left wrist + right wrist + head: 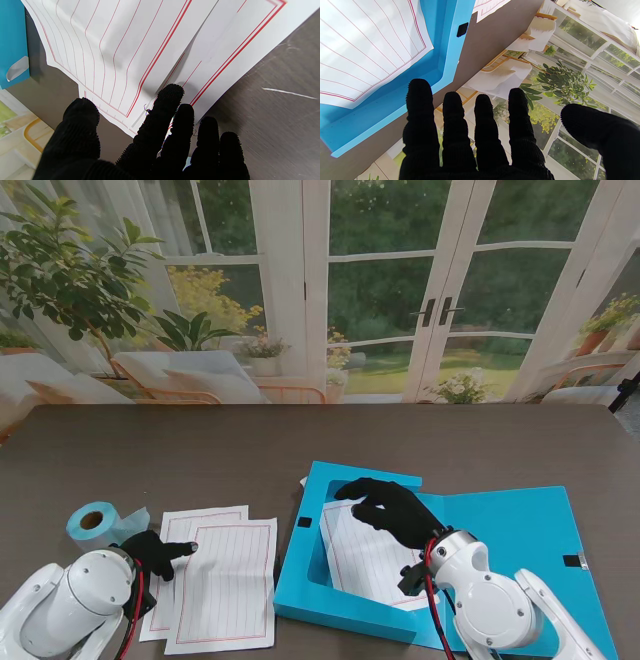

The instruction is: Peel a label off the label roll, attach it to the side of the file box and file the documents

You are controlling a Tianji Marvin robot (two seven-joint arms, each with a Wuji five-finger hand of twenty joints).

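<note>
A: Stand view: file box (300, 580) lies open w/ one sheet (365, 560) inside; right hand (392, 510) spread over it, holding nothing. Two loose sheets (220, 580) lie left of the box, label roll (92, 523) beyond.

B: Left wrist: left hand (150, 140) open, fingertips (170, 93) on the sheets' edge (no grip yet). I'd press, slide, then pinch.

A: Right wrist: fingers apart, clear of the box.

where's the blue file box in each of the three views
Stand view: the open file box lies right of centre, one sheet inside, the right hand over it.
Left wrist view: only a blue sliver shows at the picture's edge.
Right wrist view: its blue wall and inner corner show beyond the fingertips.
Shared landmark: the red-lined loose sheets.
</note>
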